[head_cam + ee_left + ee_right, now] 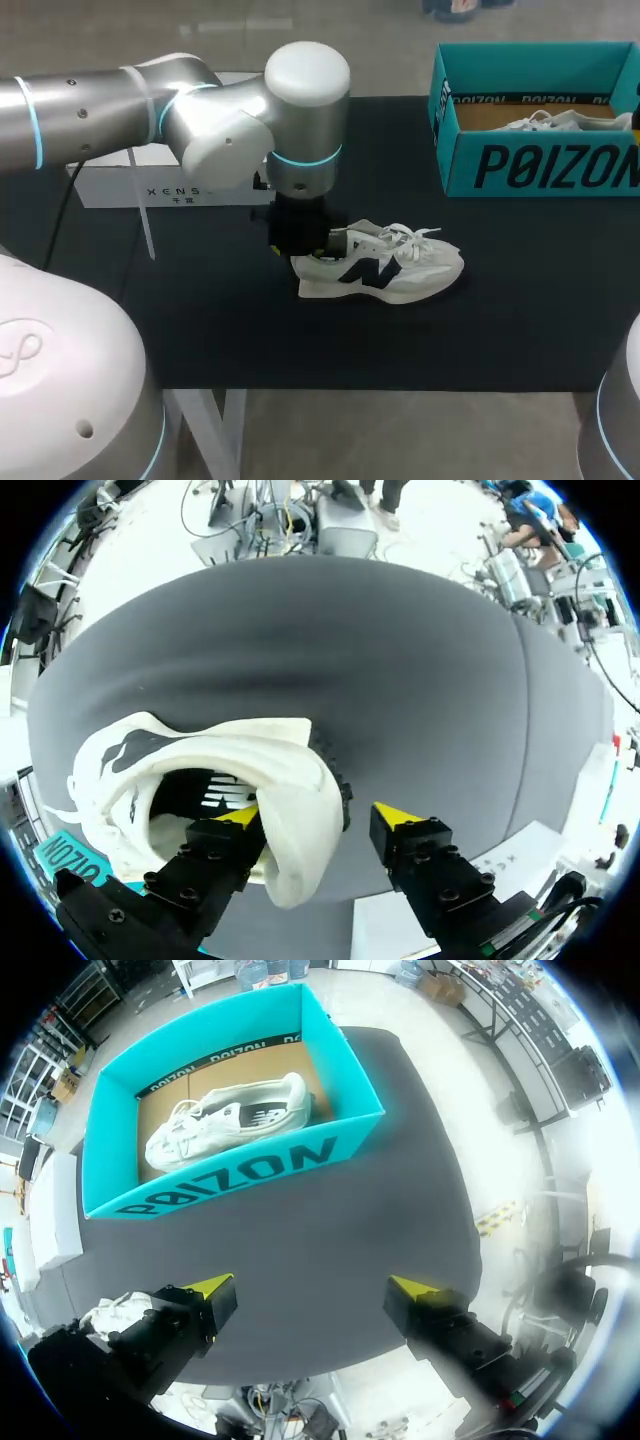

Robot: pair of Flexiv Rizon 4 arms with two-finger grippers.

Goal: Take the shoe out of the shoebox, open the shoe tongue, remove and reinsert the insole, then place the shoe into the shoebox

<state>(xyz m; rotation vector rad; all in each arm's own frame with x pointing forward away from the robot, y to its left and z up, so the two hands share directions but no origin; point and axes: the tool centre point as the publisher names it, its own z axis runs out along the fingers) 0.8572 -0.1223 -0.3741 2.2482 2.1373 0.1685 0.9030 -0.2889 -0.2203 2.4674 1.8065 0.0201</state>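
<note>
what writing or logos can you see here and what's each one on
Large black lettering: front wall of the teal shoebox.
Black band of small lettering: inside the shoebox's far wall, reading "POIZON".
Dark letter logo: side of the shoe on the table.
Faint grey print: front of the white box, starting "XENS".

i see a white shoe (385,265) upright at the middle of the table (250,330); open teal shoebox (540,165), far right corner, holds a second shoe (560,121).

Left tool (320,817) and right tool (312,1288) both gape wide.
</note>
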